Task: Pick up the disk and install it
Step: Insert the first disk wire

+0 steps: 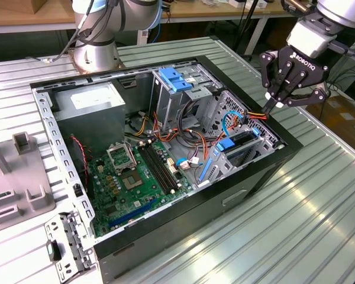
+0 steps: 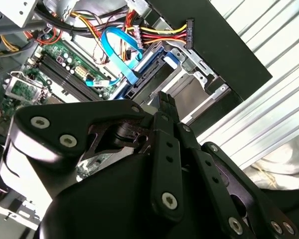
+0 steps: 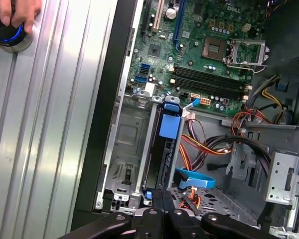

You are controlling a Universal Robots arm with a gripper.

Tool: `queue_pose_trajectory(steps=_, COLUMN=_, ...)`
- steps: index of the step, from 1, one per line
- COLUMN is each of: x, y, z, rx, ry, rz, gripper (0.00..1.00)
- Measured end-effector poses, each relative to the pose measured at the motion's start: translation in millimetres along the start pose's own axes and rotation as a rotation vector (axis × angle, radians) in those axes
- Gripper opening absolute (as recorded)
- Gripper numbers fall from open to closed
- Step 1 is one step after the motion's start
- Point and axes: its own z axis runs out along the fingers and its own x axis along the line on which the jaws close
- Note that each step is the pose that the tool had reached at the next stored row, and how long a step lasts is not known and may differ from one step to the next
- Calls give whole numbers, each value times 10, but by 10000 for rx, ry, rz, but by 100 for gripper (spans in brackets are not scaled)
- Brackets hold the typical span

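Fingertips of the gripper are seen pressed together with nothing between them in the exterior view; in both wrist views the black fingers likewise meet at their tips. The gripper is held above the edge of the open computer case on the exterior view's right, directly over the drive cage. The disk is seated on edge in a slot of that cage, its blue rail tab visible at the end nearest the motherboard. Beside it, the neighbouring bay of the cage is seen as bare metal. A blue data cable and a bundle of red, yellow and black power wires are noted just beside the disk. In the first wrist view a person's hand rests on a round button on the ribbed metal table.
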Motion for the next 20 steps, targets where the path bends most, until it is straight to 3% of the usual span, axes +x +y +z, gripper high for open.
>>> queue_pose_trajectory(steps=11, x=0, y=0, z=0, rx=-67, ry=6, rz=-1317, gripper=11)
queue_pose_trajectory(steps=20, x=0, y=0, z=0, rx=-93, ry=8, rz=-1833, gripper=11)
